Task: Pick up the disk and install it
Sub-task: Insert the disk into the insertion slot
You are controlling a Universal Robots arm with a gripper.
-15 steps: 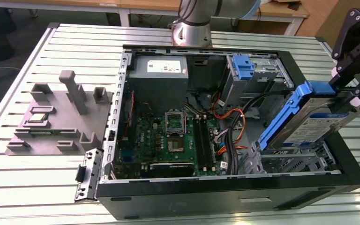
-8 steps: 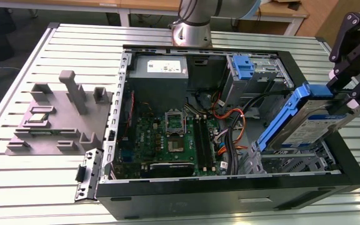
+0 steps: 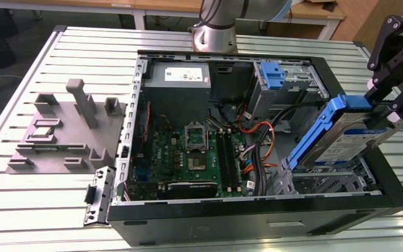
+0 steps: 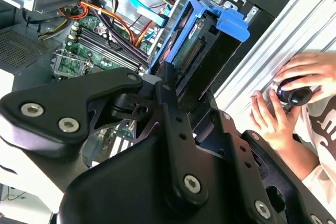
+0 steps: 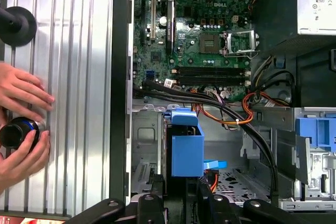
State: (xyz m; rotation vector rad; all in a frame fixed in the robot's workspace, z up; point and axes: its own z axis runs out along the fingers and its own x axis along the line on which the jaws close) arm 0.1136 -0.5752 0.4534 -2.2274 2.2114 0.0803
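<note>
Open computer case (image 3: 257, 218) on slatted metal table (image 3: 61, 47).
Motherboard (image 3: 180, 157) inside; gripper (image 3: 392, 107) clamped on the disk (image 3: 352, 139), tilted over the case.

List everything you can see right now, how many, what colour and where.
table: one, silver, under the case
case: one, black, open, on the table
disk: one, silver with blue frame, tilted, lower end inside the case
circuit board: one, green, on the case floor
power supply: one, grey, inside the case
bracket: one, blue, beside the power supply
part holder: one, grey, on the table, exterior view's left
knob: one, black, over the table beside the case
hands: two, at the knob
gripper: one, black, shut on the disk
</note>
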